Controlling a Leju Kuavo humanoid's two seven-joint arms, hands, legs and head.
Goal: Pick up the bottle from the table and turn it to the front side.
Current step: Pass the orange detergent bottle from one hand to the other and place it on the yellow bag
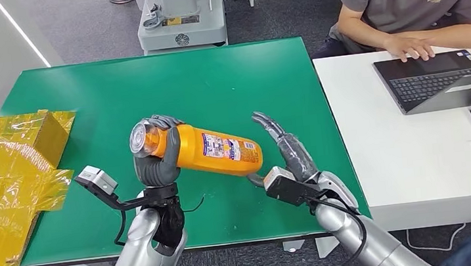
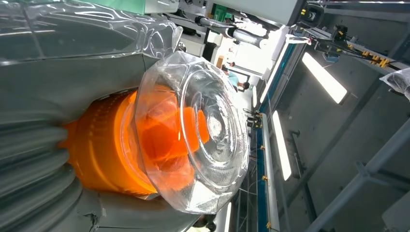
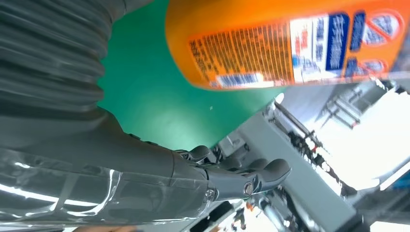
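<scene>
The bottle (image 1: 204, 147) is off the green table (image 1: 83, 89), held in the air over its near-middle part and lying almost on its side. Its long axis runs left to right, the clear-capped neck at the left and slightly higher, the base at the right and slightly lower. The left hand (image 1: 155, 156) grasps it around the neck end, just behind the cap (image 2: 193, 130), fingers wrapped over the orange shoulder.

The right hand (image 1: 287, 150) is released, fingers stretched out and apart, holding nothing. It stands just right of the bottle's base, palm turned toward it; whether a fingertip touches the base I cannot tell from the head view, and the right wrist view suggests a gap (the printed label (image 3: 300, 48) with small text and a barcode faces that camera).

So the turn depends on the axis. The left hand alone carries the weight at one end. The free base points straight at the open right hand, which looks the nearer one to support or roll it.
</scene>
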